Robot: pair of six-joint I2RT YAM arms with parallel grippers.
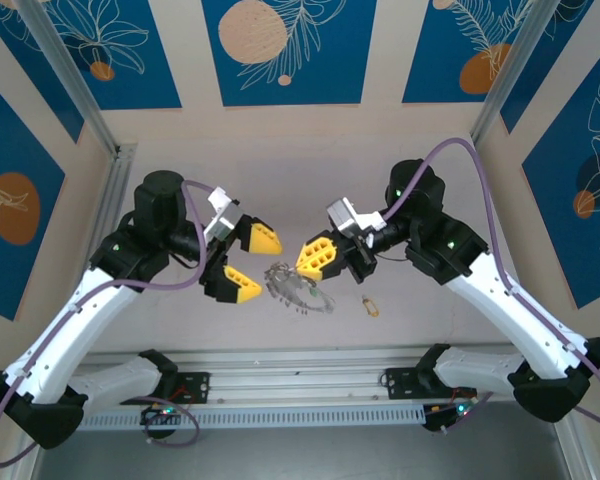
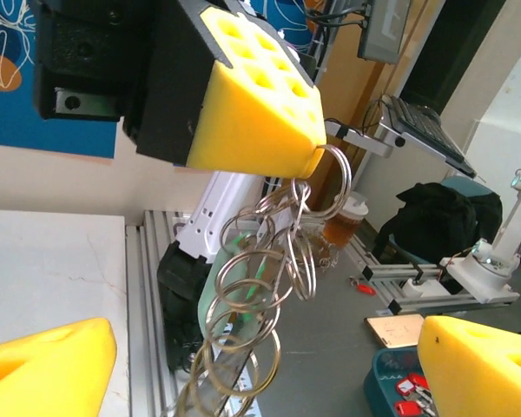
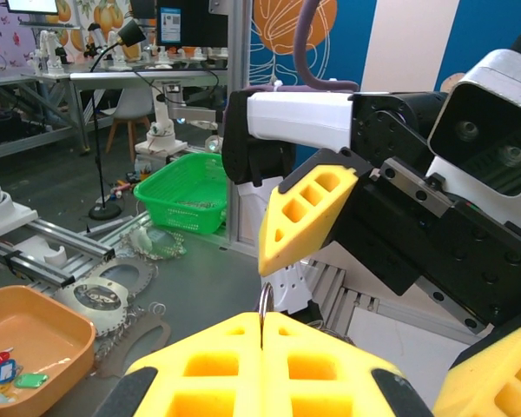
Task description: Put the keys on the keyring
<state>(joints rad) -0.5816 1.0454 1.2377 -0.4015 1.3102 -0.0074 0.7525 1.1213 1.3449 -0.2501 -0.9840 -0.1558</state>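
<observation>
The keyring [image 1: 295,285], a dangling cluster of silvery rings with a small green tag, hangs above the table between the two arms. My right gripper [image 1: 317,258] is shut on its top ring [image 3: 264,300], pinched between my yellow fingers [image 3: 200,373]. In the left wrist view the rings [image 2: 307,261] droop below the right gripper [image 2: 308,161]. My left gripper [image 1: 265,265] stands open just left of the cluster, its fingers [image 2: 43,365] spread wide on either side. One tiny tan-gold key [image 1: 370,305] lies on the table to the right of the rings.
An aluminium rail [image 1: 300,385] runs along the table's near edge between the arm bases. Frame posts [image 1: 110,190] stand at the back corners, and blue patterned panels close in the sides.
</observation>
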